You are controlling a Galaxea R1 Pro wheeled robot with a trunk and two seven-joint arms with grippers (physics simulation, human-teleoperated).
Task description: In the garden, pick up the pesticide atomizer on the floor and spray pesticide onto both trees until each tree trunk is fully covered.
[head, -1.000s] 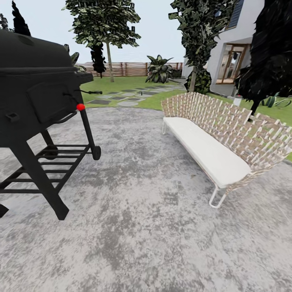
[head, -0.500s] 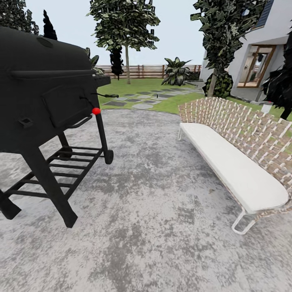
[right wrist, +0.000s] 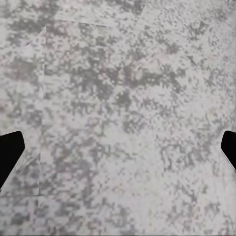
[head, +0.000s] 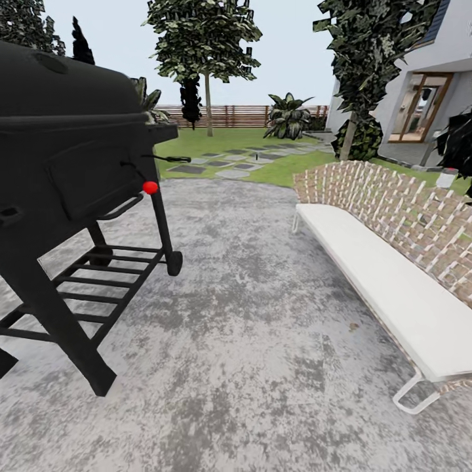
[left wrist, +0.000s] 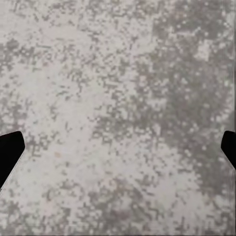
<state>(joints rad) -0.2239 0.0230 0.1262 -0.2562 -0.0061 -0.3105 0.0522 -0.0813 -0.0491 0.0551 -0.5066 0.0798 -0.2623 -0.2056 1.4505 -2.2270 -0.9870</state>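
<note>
The garden lawn [head: 242,139] lies beyond the grey patio, closed off by a brown slat fence [head: 242,116]. Two trees with pale trunks and jagged dark-green crowns stand there: one far off [head: 208,105], one by the white house [head: 347,136]. The pesticide atomizer and any spray are out of view. My left gripper [left wrist: 118,152] hangs open over bare mottled concrete, its black fingertips [left wrist: 10,152] wide apart. My right gripper [right wrist: 118,152] is open over the same kind of floor, holding nothing.
A large black barbecue grill [head: 65,164] on a wheeled frame stands close at the left. A woven sofa with a white cushion [head: 387,275] runs along the right. Grey patio [head: 249,314] stretches between them toward stepping stones [head: 229,160] and a leafy plant [head: 288,117].
The whole head view has shifted: the grill and sofa now sit nearer and further right, so the camera has moved forward and turned. Nothing in the scene itself has moved.
</note>
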